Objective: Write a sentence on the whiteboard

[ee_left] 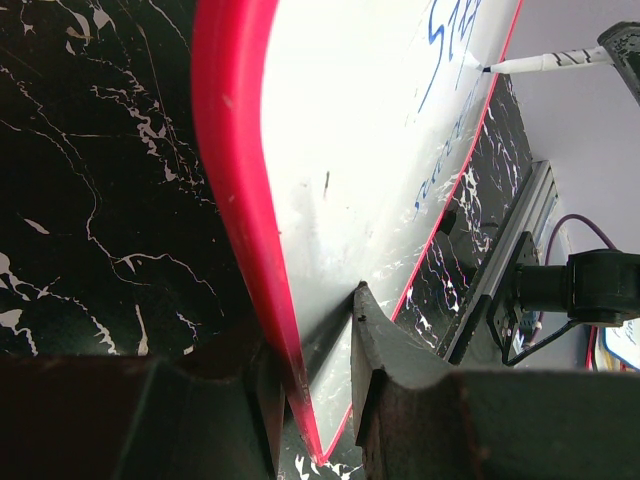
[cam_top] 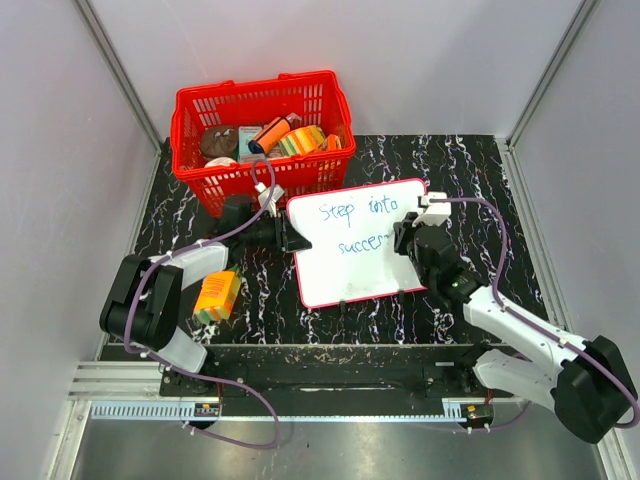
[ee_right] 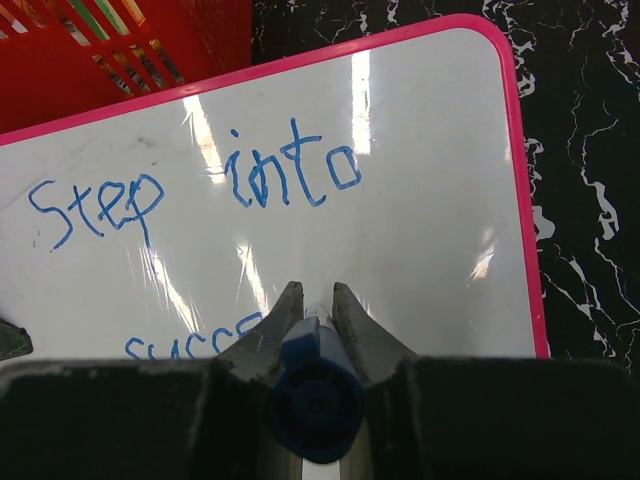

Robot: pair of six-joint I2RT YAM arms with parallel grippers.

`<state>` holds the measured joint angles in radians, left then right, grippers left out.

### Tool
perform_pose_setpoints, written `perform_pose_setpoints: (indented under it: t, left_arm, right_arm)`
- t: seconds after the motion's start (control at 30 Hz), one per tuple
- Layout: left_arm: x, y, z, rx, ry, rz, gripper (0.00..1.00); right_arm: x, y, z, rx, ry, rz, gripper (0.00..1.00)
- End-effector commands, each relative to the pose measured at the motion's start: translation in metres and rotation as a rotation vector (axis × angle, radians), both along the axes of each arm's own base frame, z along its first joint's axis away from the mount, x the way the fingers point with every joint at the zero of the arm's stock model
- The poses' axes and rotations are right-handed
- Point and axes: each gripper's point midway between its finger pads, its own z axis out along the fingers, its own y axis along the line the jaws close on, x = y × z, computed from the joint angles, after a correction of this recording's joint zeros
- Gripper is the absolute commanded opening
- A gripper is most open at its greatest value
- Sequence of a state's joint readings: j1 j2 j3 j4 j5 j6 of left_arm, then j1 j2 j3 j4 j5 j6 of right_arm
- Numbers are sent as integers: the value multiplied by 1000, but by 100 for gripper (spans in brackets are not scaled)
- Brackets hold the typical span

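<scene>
Over on the left, the left gripper (cam_top: 283, 236) pinches the whiteboard (cam_top: 340, 278) by its left edge, board lying mid-table just before the red basket (cam_top: 262, 182); the sentence (ee_right: 290, 178) reads "Step into", "succe" beneath, and the right gripper (ee_right: 312, 295) is clamped on a blue marker (ee_right: 315, 392)

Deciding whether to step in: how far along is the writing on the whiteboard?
Done: "Step into" stands on the top line of the whiteboard. In hand: the second line begins "succe", and the right tool holds the blue marker at its end, while the left tool clamps the board's left edge. Left: probably that word's last letters.
</scene>
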<state>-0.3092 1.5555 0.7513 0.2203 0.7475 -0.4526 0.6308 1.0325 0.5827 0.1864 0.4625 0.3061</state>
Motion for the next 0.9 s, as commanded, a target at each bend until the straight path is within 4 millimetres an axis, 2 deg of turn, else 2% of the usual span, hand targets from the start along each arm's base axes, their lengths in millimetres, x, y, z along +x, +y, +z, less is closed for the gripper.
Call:
perform_pose_setpoints:
  t: [0.0,0.27,0.6,0.87]
  left_arm:
    - [8,27,-59,263,-23,78,0]
    - [8,28,-59,264,-24,80,0]
    - [9,28,-59,265,-26,80,0]
    - [8,28,-60,267,-24,80,0]
  right_arm:
    - [12,4,23,26,-55,-6,0]
    - [10,10,12,21,-20,30,0]
    - [-9,-2,-10,7,42,24,0]
    - [-15,-8,-21,-4,70,6,0]
